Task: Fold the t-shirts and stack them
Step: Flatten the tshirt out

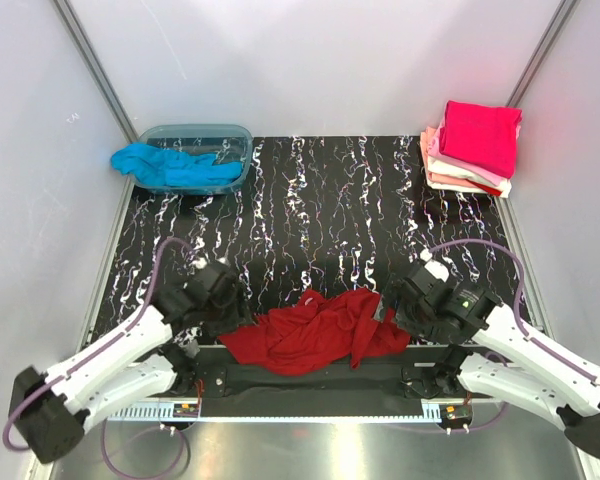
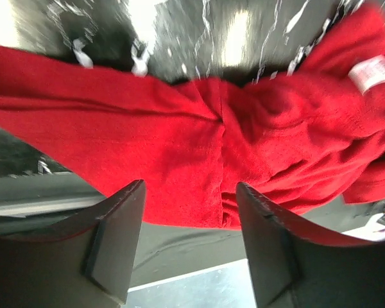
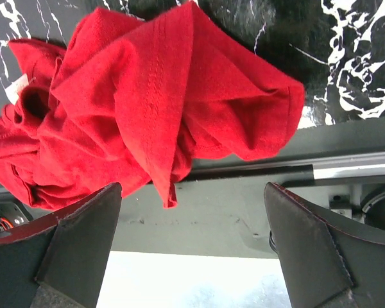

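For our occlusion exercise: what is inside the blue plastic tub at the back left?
A turquoise t-shirt lies in the tub, spilling over its left rim. Whatever is beneath the cloth is hidden.

A crumpled shirt (image 1: 315, 332) lies at the near edge, tub (image 1: 232, 136) behind left, folded stack (image 1: 475, 140) behind right.

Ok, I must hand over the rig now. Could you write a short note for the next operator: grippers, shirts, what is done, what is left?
Left gripper: open, empty, over the dark red shirt. Right gripper: open, empty, at the shirt's other side.
Dark red shirt: crumpled at the near table edge, unfolded. Turquoise shirt: hanging out of the plastic tub, far left.
Done: folded stack far right, magenta on top.
Left: fold and stack the red and turquoise shirts.
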{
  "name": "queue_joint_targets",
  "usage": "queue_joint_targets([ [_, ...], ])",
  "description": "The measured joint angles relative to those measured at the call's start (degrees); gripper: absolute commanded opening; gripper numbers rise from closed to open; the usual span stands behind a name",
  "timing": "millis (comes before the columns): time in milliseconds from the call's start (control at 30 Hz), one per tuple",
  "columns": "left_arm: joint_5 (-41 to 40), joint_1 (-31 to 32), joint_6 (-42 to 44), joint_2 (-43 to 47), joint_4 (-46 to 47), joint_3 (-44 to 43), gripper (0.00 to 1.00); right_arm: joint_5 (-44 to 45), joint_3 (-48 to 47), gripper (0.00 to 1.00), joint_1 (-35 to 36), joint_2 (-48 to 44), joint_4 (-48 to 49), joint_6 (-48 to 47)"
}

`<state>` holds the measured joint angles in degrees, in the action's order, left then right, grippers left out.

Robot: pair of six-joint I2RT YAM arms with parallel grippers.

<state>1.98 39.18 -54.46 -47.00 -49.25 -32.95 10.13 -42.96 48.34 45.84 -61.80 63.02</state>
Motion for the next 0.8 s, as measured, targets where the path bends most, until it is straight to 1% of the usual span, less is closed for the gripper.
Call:
queue_joint_targets([
  [33,-0.7,2.0,-1.1,-1.1,0.2,0.0,0.55,-0.2,0.0,1.0,0.2,-0.3,-0.3,0.0],
  [67,-1.3,3.7,-1.6,-2.0,0.4,0.0,0.55,-0.2,0.1,1.0,0.3,-0.7,-0.5,0.0],
  [200,-4.0,9.1,-3.6,-8.3,2.8,0.0,0.55,-0.5,1.5,1.0,0.4,-2.4,-0.6,0.2],
  [367,-7.8,13.4,-4.2,-17.4,3.4,-2.2,0.55,-0.8,2.0,1.0,0.4,-2.3,-0.6,0.2],
  [500,-9.9,14.4,-4.0,-22.2,5.3,-4.0,0.55,-0.8,2.0,1.0,0.4,-1.6,-0.6,0.1],
  [633,-11.0,14.6,-4.0,-22.8,6.9,-4.0,0.6,-0.8,2.2,1.0,0.4,-1.8,-0.4,-0.1],
  [700,-11.7,14.9,-4.0,-22.8,7.3,-4.2,0.6,-0.9,2.7,1.0,0.4,-1.9,-0.2,-0.1],
  [800,-12.8,15.0,-3.8,-23.0,7.1,-4.9,0.54,-1.3,3.7,1.0,0.4,-1.9,0.4,-0.2],
])
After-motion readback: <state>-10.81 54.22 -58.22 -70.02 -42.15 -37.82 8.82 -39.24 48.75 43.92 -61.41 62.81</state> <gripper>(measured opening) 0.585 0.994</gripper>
